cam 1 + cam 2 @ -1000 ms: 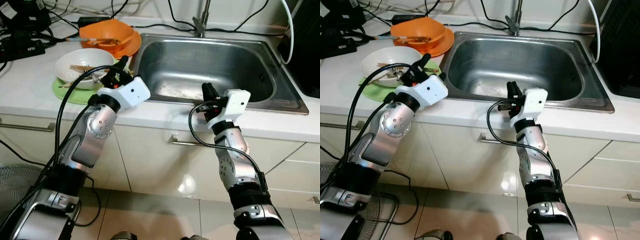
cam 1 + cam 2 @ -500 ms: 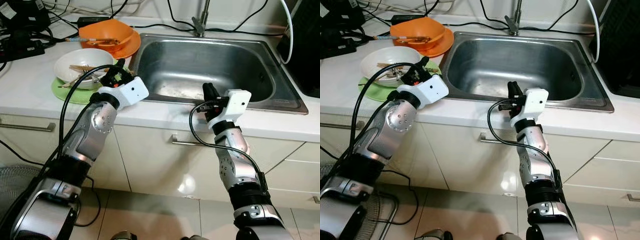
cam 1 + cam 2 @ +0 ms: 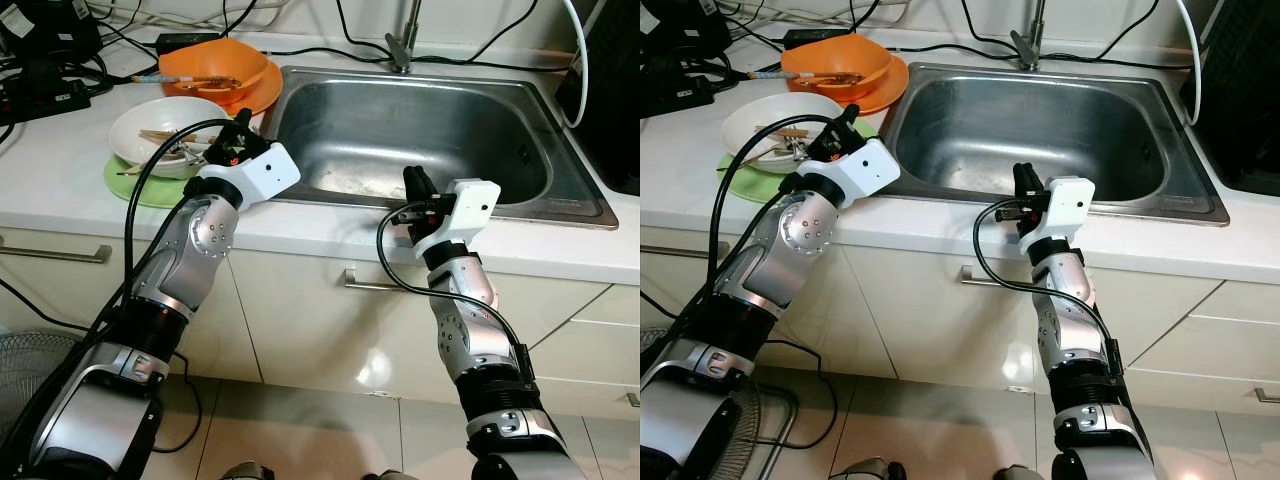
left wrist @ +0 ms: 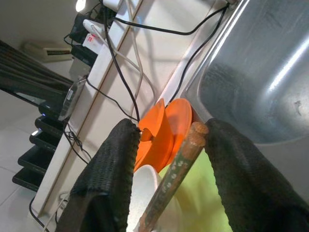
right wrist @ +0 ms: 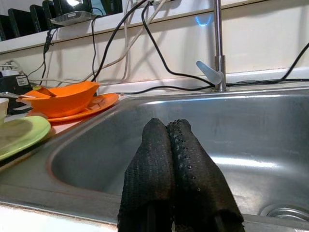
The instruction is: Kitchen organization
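Observation:
A white bowl [image 3: 165, 125] holding wooden chopsticks [image 3: 163, 134] and a spoon sits on a green plate [image 3: 133, 186] on the counter left of the sink [image 3: 420, 130]. Behind them an orange bowl [image 3: 210, 68] rests on an orange plate [image 3: 256, 96]. My left gripper [image 3: 238, 135] hovers at the white bowl's right rim, open; in the left wrist view the end of a chopstick [image 4: 175, 174] lies between the spread fingers [image 4: 108, 179] without either touching it. At the sink's front rim my right gripper [image 3: 415, 185] stays shut and holds nothing, pointing into the basin [image 5: 270, 145].
A faucet [image 3: 403, 45] stands behind the sink. Cables and black power bricks [image 3: 45, 85] crowd the counter's back left. A black appliance [image 3: 615, 100] stands right of the sink. Below the counter edge are cabinet drawers with handles [image 3: 55, 255].
My left gripper has reached a little farther over the counter toward the back and right. The right arm has not moved.

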You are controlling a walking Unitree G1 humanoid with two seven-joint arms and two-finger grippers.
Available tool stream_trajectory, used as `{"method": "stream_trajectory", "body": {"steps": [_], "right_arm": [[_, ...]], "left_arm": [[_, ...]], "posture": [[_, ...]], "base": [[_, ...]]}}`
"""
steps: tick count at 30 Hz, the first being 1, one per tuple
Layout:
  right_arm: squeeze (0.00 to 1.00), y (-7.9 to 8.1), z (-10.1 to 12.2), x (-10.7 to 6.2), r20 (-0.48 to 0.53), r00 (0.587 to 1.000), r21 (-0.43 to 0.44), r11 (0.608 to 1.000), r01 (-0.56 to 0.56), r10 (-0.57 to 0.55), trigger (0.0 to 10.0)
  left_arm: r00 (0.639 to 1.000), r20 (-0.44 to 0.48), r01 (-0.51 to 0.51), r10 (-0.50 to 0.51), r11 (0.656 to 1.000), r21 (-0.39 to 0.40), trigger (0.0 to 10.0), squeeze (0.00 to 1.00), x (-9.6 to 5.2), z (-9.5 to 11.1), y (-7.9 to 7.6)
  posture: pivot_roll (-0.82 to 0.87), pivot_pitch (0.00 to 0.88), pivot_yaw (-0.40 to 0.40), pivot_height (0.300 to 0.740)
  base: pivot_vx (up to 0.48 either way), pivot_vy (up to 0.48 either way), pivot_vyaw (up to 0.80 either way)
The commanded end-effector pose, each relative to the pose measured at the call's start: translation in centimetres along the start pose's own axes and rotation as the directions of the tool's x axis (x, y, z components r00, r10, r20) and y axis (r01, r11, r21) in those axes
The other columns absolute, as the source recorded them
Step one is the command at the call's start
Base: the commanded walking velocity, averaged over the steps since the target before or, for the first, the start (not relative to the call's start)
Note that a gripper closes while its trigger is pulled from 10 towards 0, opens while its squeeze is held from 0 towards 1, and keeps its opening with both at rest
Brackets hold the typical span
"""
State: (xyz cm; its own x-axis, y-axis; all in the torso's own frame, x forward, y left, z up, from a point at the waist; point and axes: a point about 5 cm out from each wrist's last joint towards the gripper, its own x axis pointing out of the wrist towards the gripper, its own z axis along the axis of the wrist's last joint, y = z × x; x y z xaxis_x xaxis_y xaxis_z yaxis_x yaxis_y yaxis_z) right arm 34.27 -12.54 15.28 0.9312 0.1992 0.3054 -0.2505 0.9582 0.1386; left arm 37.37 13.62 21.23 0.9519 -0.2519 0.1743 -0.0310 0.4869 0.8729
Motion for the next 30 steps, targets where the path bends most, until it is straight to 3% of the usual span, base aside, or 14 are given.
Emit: {"method": "stream_trajectory", "body": {"steps": [1,16,30], "right_arm": [[0.0,-0.1,0.2,-0.1,0.01,1.0,0.002,1.0,0.006,-0.006,10.0],[0.0,-0.1,0.1,-0.1,0.007,1.0,0.003,1.0,0.007,-0.007,10.0],[0.0,-0.1,0.0,-0.1,0.002,1.0,0.007,1.0,0.006,-0.006,10.0]], "left_arm": [[1.0,0.016,0.0,0.0,1.0,0.013,0.0,0.0,0.3,0.5,0.2],[1.0,0.023,0.005,-0.006,0.999,0.036,0.0,0.0,0.5,0.7,0.2],[1.0,0.018,-0.013,0.01,0.988,0.156,0.0,0.0,0.7,1.0,1.3]], "posture": [[-0.03,0.069,0.011,0.74],[-0.03,0.068,0.012,0.74],[-0.02,0.065,0.009,0.74]], "base": [[0.0,0.0,0.0],[0.0,0.0,0.0],[0.0,0.0,0.0]]}}
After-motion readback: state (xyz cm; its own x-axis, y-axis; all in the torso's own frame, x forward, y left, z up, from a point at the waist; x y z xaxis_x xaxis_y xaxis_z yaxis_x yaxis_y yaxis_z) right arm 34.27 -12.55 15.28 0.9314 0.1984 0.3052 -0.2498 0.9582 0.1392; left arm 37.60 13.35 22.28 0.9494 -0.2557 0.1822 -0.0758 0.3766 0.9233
